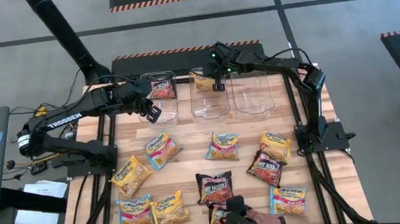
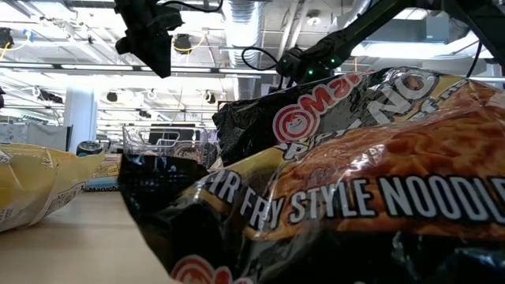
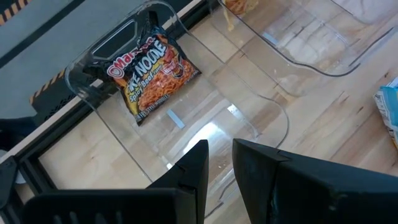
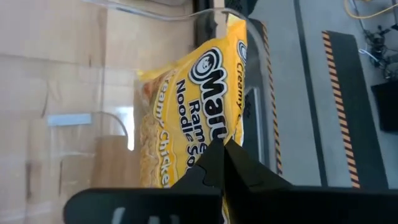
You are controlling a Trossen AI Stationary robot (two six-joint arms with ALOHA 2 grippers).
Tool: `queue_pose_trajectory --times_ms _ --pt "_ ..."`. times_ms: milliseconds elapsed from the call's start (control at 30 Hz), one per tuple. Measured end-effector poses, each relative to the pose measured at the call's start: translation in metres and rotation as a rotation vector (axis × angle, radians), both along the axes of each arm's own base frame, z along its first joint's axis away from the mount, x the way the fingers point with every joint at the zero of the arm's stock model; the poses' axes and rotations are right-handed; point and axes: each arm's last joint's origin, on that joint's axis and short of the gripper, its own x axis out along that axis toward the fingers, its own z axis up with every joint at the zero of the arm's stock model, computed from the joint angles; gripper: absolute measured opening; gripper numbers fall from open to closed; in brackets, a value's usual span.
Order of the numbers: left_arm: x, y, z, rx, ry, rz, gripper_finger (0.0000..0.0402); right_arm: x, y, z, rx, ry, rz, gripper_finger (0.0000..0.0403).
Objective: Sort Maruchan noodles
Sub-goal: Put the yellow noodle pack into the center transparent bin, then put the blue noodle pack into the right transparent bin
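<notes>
right hand (image 1: 218, 85): i see it over the middle clear tub (image 1: 211, 96) at the far edge of the counter (image 1: 190, 161); in its wrist view the two dark fingers (image 4: 214, 163) meet at the tips against the edge of a yellow creamy chicken packet (image 4: 186, 112) standing on edge inside that tub; i cannot tell whether they pinch it.
left hand (image 1: 152, 113): hovers above the left clear tub (image 1: 156, 98); its fingers (image 3: 196, 165) stand a little apart with nothing between them.
left tub contents: one dark red-black packet (image 3: 148, 68) leans upright at the tub's far end.
right clear tub (image 1: 254, 92): sits just beside the middle tub.
loose packets: the other noodle packets lie scattered on the near half of the counter, among them a blue-yellow one (image 1: 162, 150), a yellow one (image 1: 131, 174), and a dark fire noodle one (image 1: 214, 186).
low view: a dark stir fry style packet (image 2: 355, 189) fills most of the picture.
</notes>
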Motion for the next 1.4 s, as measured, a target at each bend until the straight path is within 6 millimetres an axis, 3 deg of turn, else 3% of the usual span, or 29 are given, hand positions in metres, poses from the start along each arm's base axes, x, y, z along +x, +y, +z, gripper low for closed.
queue_pose_trajectory --times_ms 833,1133,1400 --pt "-0.001 0.000 -0.001 0.018 0.040 -0.038 0.0061 0.001 -0.001 0.003 -0.014 -0.026 -0.010 0.0072" --pt "-0.001 0.000 -0.001 0.018 0.040 -0.018 0.0061 0.010 0.009 0.036 -0.009 -0.046 -0.069 0.0072" --pt "-0.001 -0.001 -0.001 -0.025 0.013 -0.035 0.0061 0.021 0.034 0.057 0.029 0.009 -0.012 0.0073"
